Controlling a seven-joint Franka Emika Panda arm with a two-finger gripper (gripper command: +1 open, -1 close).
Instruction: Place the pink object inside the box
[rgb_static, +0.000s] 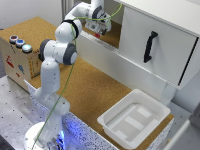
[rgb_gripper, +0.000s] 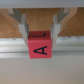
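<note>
The pink object (rgb_gripper: 39, 45) is a small reddish-pink cube with a black letter A on its near face. In the wrist view it sits between my two fingers, which press on its sides, in front of a white cabinet edge (rgb_gripper: 42, 46). In the exterior view my gripper (rgb_static: 100, 27) is high at the back, over the open cabinet's cork floor, with a speck of red (rgb_static: 98, 34) at its tips. The box (rgb_static: 134, 121), a shallow white bin with a ribbed floor, lies far off at the exterior view's lower right with nothing in it.
A white cabinet with a black handle (rgb_static: 150, 46) stands at the exterior view's upper right, above the long white front (rgb_static: 107, 57). A brown cork-topped box with round buttons (rgb_static: 19, 42) stands at the left. The cork tabletop (rgb_static: 95, 95) stretches between the arm and the bin.
</note>
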